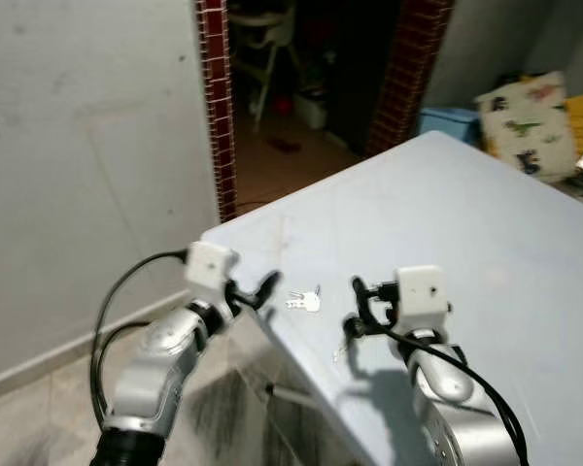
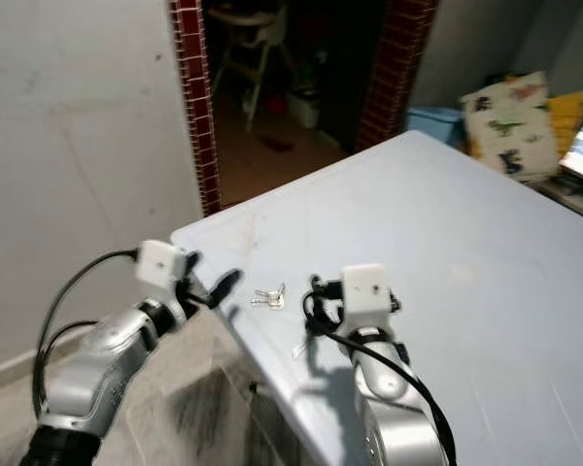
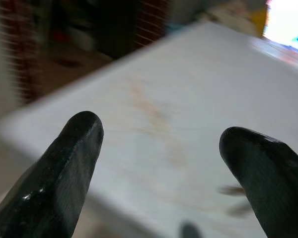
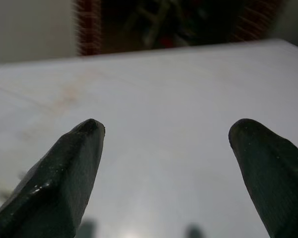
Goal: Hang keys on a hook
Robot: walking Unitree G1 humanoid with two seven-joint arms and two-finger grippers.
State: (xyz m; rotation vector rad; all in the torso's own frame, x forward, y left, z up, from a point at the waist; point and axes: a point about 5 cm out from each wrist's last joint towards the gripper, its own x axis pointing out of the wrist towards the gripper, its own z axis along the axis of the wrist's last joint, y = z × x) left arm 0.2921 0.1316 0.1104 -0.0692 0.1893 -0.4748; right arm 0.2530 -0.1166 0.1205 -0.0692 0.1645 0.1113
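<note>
The keys lay flat on the pale blue table, close to its near-left edge and untouched. The left gripper hovered just beside them at that edge, fingers spread apart with nothing between them. The right gripper hung over the tabletop on the keys' other side, near them, its fingers likewise parted and empty. Beyond the table's far corner stood a red-tiled doorway opening into a dim room, with a dinosaur-print cushion off to the right.

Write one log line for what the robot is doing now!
keys on table, untouched | left pincer open beside keys | right pincer open above table
</note>
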